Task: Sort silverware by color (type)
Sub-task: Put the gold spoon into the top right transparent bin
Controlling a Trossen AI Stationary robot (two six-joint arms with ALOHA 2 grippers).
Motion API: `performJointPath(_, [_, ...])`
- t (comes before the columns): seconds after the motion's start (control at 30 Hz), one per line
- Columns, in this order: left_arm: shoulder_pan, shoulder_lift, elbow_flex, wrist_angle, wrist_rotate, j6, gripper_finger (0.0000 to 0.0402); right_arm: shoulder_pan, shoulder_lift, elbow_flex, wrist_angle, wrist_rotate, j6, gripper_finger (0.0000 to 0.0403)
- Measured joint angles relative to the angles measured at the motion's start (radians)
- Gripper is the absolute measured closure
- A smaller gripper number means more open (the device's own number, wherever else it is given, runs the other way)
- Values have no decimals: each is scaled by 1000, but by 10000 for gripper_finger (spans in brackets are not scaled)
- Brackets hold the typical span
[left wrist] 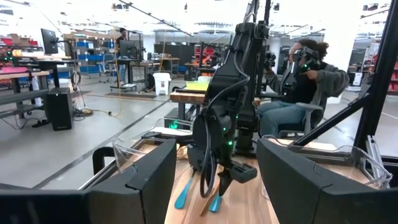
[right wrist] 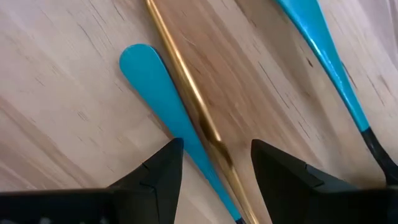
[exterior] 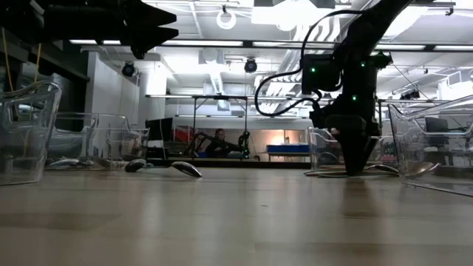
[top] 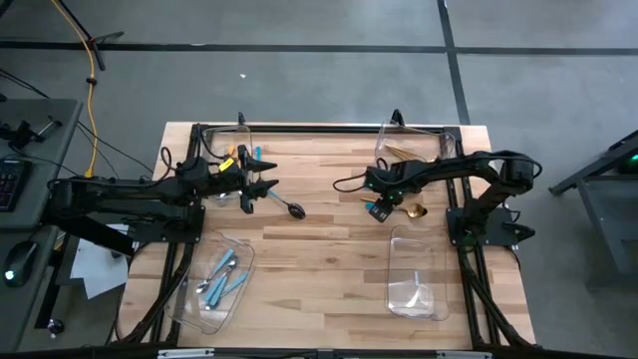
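A pale butcher-block table sits on a grey workshop floor, with shelving and desks beyond and a seated person wearing a headset. I can read no brand or writing anywhere.

I count four clear bins, one near each corner. The near-left one holds a few light-blue-handled pieces, too jumbled to count; the far-right one holds gold pieces.

My right gripper is down at the table, fingers parted, straddling one gold utensil. One teal handle lies touching it, a second teal handle lies apart.

My left gripper hovers with its fingers spread and empty, near a dark spoon.
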Motion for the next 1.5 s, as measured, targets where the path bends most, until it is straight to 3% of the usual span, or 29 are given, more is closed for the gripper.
performJointPath(0.53, [0,0,0,-5,0,0,190,-2,-21,45,-8,-1,-52,226])
performJointPath(1.5, [0,0,0,-20,0,0,190,0,-20,2,18,65,12,226])
